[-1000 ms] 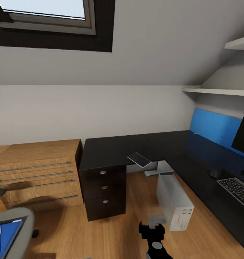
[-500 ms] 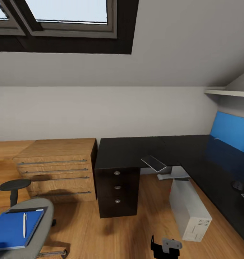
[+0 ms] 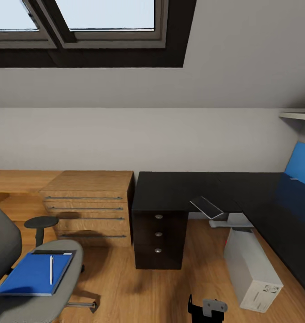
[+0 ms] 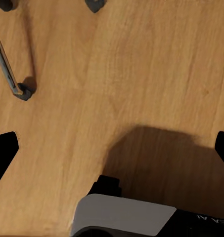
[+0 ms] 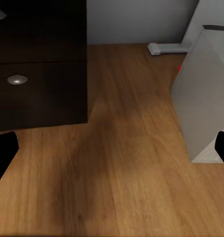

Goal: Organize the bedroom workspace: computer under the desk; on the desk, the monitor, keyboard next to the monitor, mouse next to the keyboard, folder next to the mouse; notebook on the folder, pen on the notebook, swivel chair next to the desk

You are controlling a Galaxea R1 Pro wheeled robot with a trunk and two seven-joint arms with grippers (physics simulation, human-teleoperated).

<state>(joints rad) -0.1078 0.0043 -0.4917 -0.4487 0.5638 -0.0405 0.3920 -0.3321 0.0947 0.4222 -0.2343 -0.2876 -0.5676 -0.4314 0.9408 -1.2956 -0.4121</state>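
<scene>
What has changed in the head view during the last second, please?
The camera turned left: the swivel chair with folder, notebook and pen came into view, while monitor and keyboard left the picture. Desk, computer and drawers did not move themselves.

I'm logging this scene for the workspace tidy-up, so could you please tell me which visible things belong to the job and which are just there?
Job items:
swivel chair
blue folder, lying on the chair seat
pen, on top of it
computer, on the floor by the desk
desk

Just there:
wooden dresser
skylight window
blue wall panel
wall shelf
</scene>
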